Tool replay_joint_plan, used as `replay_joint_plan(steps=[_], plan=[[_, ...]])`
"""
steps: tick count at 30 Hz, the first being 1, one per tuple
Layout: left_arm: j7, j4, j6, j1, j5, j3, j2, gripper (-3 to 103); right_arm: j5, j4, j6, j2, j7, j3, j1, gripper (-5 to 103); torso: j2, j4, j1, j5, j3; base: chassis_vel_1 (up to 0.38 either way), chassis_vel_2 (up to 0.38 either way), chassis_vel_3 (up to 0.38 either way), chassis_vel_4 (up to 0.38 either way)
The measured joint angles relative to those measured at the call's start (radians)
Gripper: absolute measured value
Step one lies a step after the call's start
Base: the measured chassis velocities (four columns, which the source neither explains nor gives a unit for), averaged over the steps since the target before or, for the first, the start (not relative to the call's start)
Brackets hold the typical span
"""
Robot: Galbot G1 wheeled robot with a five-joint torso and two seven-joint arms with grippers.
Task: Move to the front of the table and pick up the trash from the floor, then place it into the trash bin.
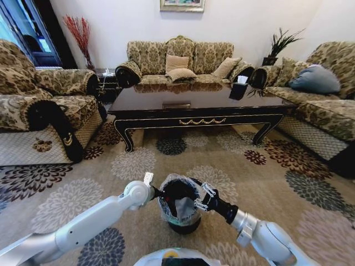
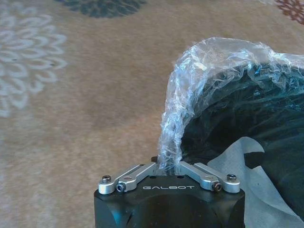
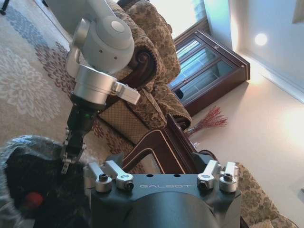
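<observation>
The black trash bin (image 1: 178,219) with its clear bag stands on the floor (image 1: 266,188) just in front of me. My left gripper (image 1: 160,194) is shut on the bag-covered rim (image 2: 171,137), and it also appears in the right wrist view (image 3: 67,159). My right gripper (image 1: 196,195) hangs open over the bin's mouth with nothing in it. Inside the bin lie a white paper piece (image 2: 251,175) and something with a red cap (image 3: 32,199), both trash. The dark table (image 1: 194,105) stands farther ahead.
Patterned sofas stand on the left (image 1: 39,111), at the back (image 1: 177,61) and on the right (image 1: 321,94) of the table. A small dark box (image 1: 239,87) sits on the table top. Open carpet (image 1: 138,160) lies between the bin and the table.
</observation>
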Motion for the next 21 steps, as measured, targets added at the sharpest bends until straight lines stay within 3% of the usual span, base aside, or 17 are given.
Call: replay_joint_plan(steps=[1, 3, 6, 8, 13, 21], plan=[[-0.001, -0.004, 0.0, 0.007, 0.0, -0.012, 0.009, 0, 0.0, -0.002, 0.001, 0.003, 0.003, 0.0, -0.002, 88, 0.0, -0.0001, 0.0, 0.0, 0.0, 0.0, 0.0, 0.0, 0.0], [-0.001, -0.009, 0.0, 0.016, 0.0, -0.026, 0.019, 0, 0.001, -0.004, 0.003, 0.006, 0.006, 0.001, -0.004, 88, 0.0, -0.0001, 0.0, 0.0001, 0.0, 0.0, 0.0, 0.0, 0.0], [0.002, -0.031, 0.0, 0.071, -0.002, -0.118, 0.074, 0, 0.005, -0.01, 0.011, 0.01, 0.013, 0.011, -0.009, 99, 0.0, -0.0001, 0.0, 0.0, 0.0, 0.0, 0.0, 0.0, 0.0], [0.004, -0.035, 0.0, 0.085, -0.001, -0.142, 0.086, 0, 0.007, -0.011, 0.012, 0.01, 0.014, 0.013, -0.01, 99, 0.0, 0.0002, 0.0, 0.0001, 0.0, 0.0, 0.0, 0.0, 0.0], [0.009, -0.048, 0.0, 0.172, 0.011, -0.304, 0.152, 0, 0.011, -0.02, 0.018, 0.013, 0.018, 0.012, -0.007, 100, 0.0, 0.0003, 0.0, 0.0, 0.0, 0.0, 0.0, 0.0, 0.0], [0.009, -0.01, 0.0, 0.261, 0.033, -0.425, 0.178, 0, 0.0, -0.034, 0.034, 0.023, 0.018, 0.006, -0.017, 100, 0.0, 0.0001, 0.0, 0.0, 0.0, 0.0, 0.0, 0.0, 0.0]])
